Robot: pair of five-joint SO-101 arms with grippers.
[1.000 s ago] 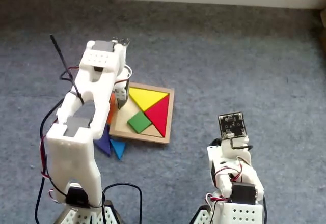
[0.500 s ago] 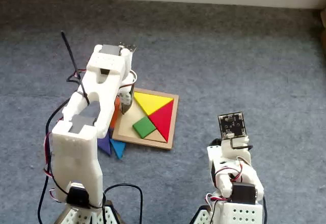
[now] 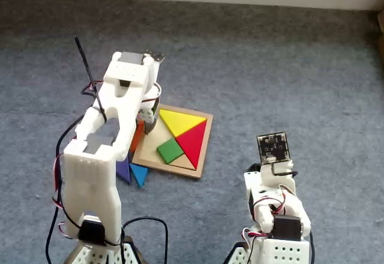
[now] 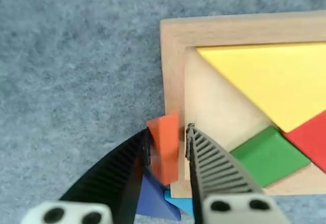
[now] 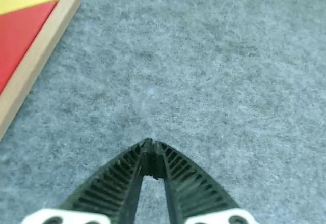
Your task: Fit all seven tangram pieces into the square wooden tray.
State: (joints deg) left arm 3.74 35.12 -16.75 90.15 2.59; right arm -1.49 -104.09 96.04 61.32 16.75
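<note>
High view: the square wooden tray (image 3: 206, 147) lies mid-frame on the grey carpet (image 3: 288, 66), holding a yellow triangle (image 3: 179, 123), a red triangle (image 3: 193, 141) and a green square (image 3: 170, 150).
Left gripper (image 4: 168, 135): letting go of an orange piece (image 4: 165, 163) at the tray's rim, left of the yellow triangle.
Loose pieces: a dark blue piece (image 3: 123, 171) and a light blue triangle (image 3: 139, 174) lie by the tray's lower-left corner.
Right gripper (image 5: 152, 145): pressed together, holding nothing, over carpet at lower right.
</note>
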